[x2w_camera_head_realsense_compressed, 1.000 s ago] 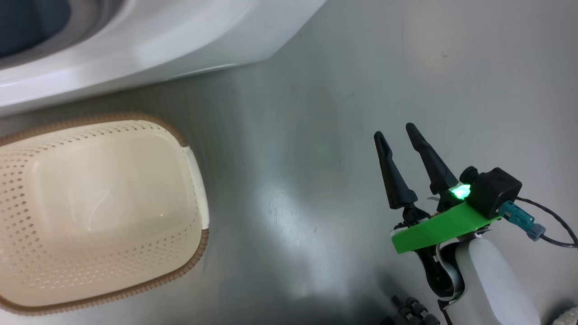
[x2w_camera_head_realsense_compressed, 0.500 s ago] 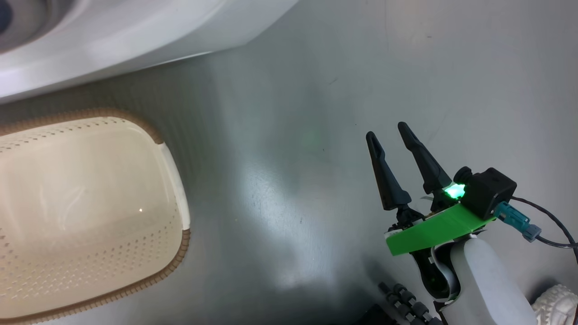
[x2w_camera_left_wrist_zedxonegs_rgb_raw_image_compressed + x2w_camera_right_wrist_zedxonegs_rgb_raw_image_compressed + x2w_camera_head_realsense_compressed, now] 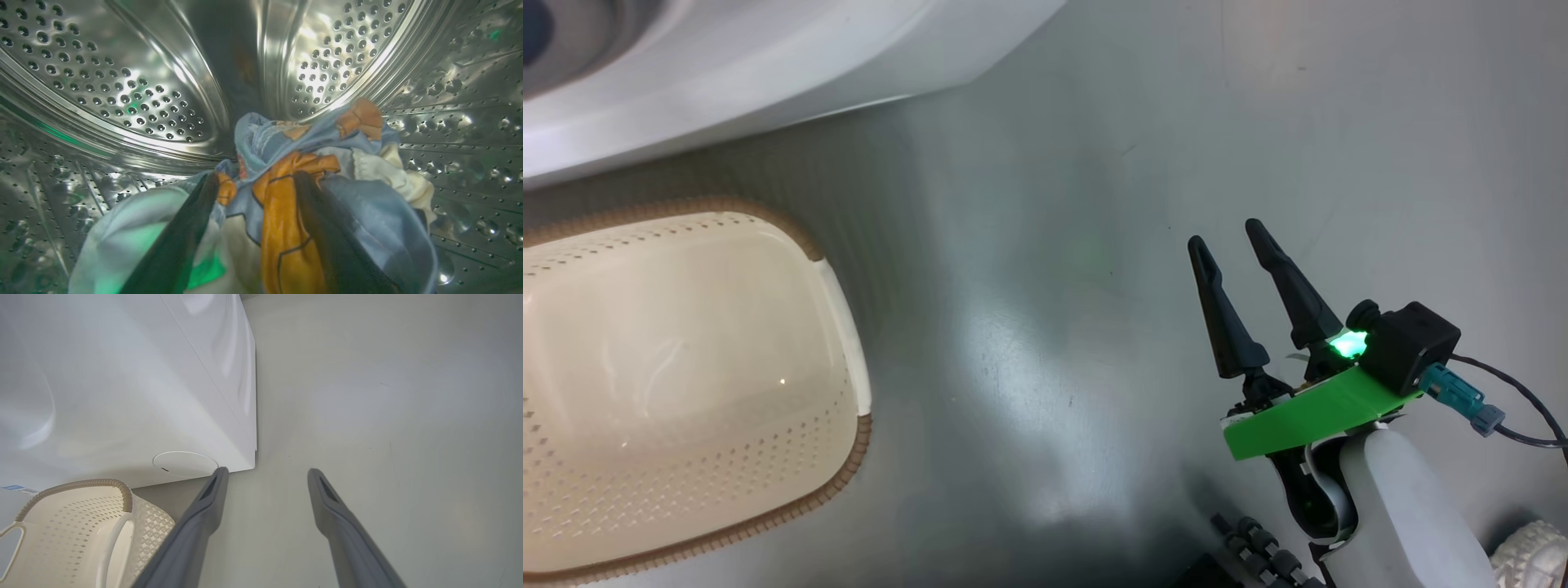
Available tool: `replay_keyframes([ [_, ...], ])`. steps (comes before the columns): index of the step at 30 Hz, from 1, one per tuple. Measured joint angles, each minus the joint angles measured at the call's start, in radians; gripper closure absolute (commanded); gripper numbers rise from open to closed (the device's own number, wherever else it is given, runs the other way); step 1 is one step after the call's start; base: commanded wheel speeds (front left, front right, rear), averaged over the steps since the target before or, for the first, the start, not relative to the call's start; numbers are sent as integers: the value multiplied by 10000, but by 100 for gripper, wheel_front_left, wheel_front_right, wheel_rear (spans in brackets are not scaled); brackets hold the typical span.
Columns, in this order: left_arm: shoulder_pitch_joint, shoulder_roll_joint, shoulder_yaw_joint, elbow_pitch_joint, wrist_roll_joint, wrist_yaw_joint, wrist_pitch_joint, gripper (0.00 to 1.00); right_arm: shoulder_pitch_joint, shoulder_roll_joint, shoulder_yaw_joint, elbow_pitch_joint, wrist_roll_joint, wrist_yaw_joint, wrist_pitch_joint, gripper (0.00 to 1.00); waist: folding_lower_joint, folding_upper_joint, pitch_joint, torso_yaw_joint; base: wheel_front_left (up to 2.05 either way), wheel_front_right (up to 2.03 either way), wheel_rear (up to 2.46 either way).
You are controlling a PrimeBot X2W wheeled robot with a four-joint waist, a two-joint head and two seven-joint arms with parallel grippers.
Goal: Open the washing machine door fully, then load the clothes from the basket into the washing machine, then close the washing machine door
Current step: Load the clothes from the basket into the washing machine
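Down inside the washing machine (image 3: 768,65) now: the left gripper (image 3: 257,175) has its two dark fingers spread wide from 6 o'clock, and the clothes (image 3: 278,204) are heaped right over and between them. An orange fold lies in the gap and pale blue cloth drapes the right finger, so I'd call that no pinch at all, just fabric resting there

The bundle sits on the drum (image 3: 122,94) floor, from dead centre down to 6 o'clock, with the holed steel back wall behind it at 12

This stuff will handle soft, light and limp. It slumps, it clings, it trails, and nothing in it can break. If it needs another nudge, the raised blue-and-orange crest at the top of the heap is the place to pinch

Outside, the right gripper (image 3: 1223,233) hangs at 4 o'clock over the grey floor (image 3: 1054,245), fingers well parted, nothing in them, a green light glowing at the wrist

At 8 o'clock the basket (image 3: 845,457) shows a bare cream bottom, and the white machine runs beyond it at 11

Writing? A small blue label (image 3: 12,487) on the machine at 9 o'clock in the right wrist view, too small to read; no brand I can make out
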Motion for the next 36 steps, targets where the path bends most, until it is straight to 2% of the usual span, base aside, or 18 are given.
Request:
replay_keyframes([
  [11,165,-224,-286,412,-75,-2,-242,0,-6,0,-374,111,-368,0,0,0,0,0,-436,343,0,0,0],
  [12,272,-270,-286,441,-102,0,-290,0,-5,0,-412,125,-374,0,0,0,0,0,-497,372,0,0,0],
  [13,1027,-550,-288,495,-263,0,-556,0,12,-4,-598,221,-495,0,0,0,0,0,-897,556,0,0,0],
  [17,1574,-761,-274,382,-320,4,-683,0,34,-4,-677,268,-646,0,0,0,0,0,-1193,670,0,0,0],
  [28,3094,-1174,125,-458,-339,182,-759,0,113,-8,-949,460,-965,0,0,0,0,0,-2025,986,0,0,0],
  [36,4934,-1546,920,-2086,-59,426,-767,0,488,-8,-1256,593,-1049,0,0,0,0,0,-2798,1277,0,0,0],
])
